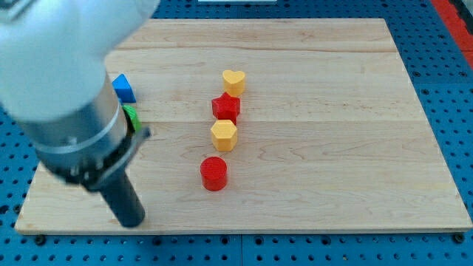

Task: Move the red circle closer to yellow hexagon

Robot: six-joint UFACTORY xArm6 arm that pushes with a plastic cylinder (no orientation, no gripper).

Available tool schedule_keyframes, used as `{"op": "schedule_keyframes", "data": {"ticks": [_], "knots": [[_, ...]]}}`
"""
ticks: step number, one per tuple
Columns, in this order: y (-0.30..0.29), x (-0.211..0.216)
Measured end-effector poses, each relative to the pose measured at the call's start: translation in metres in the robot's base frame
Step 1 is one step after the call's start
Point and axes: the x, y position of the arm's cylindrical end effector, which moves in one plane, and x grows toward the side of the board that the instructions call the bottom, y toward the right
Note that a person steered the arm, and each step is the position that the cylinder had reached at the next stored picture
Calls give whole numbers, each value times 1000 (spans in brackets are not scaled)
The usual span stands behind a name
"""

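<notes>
The red circle sits on the wooden board, just below and slightly left of the yellow hexagon, with a small gap between them. My tip is near the board's bottom left, well to the left of the red circle and a little lower. The rod rises from it into the large grey arm body at the view's top left.
A red star touches the yellow hexagon's top, and a yellow heart sits above it. A blue block and a green block, partly hidden by the arm, lie at the left. The board's bottom edge is close.
</notes>
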Motion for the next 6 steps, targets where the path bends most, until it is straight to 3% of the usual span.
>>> {"op": "schedule_keyframes", "data": {"ticks": [2,5,6], "knots": [[93,-21],[95,-110],[102,-68]]}}
